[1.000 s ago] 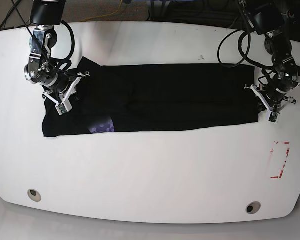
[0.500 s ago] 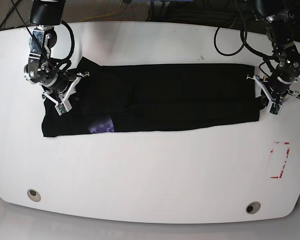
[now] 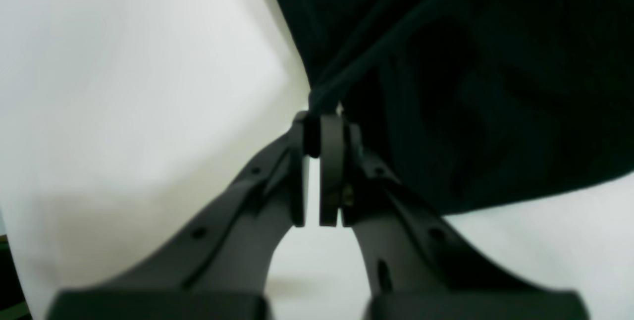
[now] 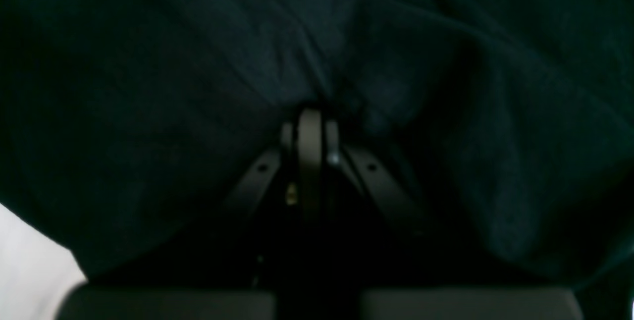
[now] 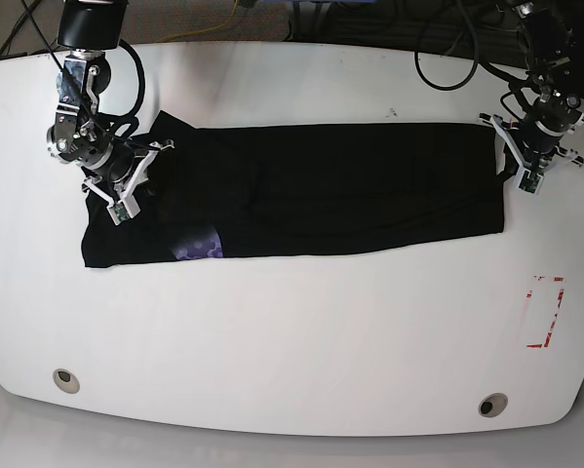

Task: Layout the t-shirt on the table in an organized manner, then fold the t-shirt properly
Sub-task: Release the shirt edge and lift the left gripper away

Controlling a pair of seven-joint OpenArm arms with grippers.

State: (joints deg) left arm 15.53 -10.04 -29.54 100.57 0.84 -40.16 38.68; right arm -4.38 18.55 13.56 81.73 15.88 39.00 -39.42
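The black short-sleeved cloth t-shirt [image 5: 330, 190] lay lengthwise near the glossy white tabletop's [image 5: 292, 331] far edge, one end pinched, probably for folding: left claw [image 3: 317, 127] clamping hem, right claw [image 4: 311, 127] shut above collar-end cloth.

1. No readable text, brand, number or label is found in any view.
2. A red rectangular outline mark [image 5: 545, 312] is seen on the table [image 5: 292, 331], near its right edge in the base view; no characters are contained in it.
3. A purple patch [image 5: 197, 245] is shown at the lower edge of the t-shirt [image 5: 321, 190]; a pattern is hinted at, but nothing can be read.
4. Both wrist views are somewhat blurred, the right one dark; no lettering is made out.
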